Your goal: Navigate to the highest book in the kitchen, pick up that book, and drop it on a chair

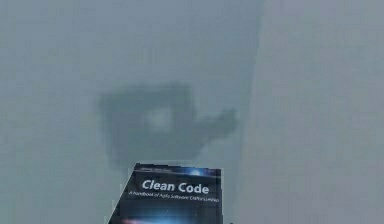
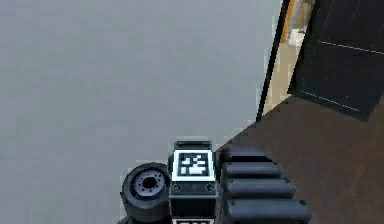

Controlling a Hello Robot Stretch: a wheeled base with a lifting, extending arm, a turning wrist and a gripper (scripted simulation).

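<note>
A book (image 1: 178, 192) with a dark cover and white title print shows at the bottom middle of the forward view, cut off by the picture's lower edge. What it rests on is hidden. In the arm side view the dark arm bar (image 2: 255, 190) rises from the bottom edge, with a white marked square (image 2: 193, 166) at its end. Left of the square sits the gripper's (image 2: 146, 190) round dark body, in front of a plain grey wall. Its far end is not clear, so I cannot tell whether it holds anything.
A plain grey wall (image 1: 120, 60) stands close ahead, with a vertical corner (image 1: 250, 100) right of the middle. In the arm side view a grey wall (image 2: 120, 70) ends at a bright gap (image 2: 283, 50). A dark door (image 2: 340, 55) stands beyond dark brown floor (image 2: 330, 160).
</note>
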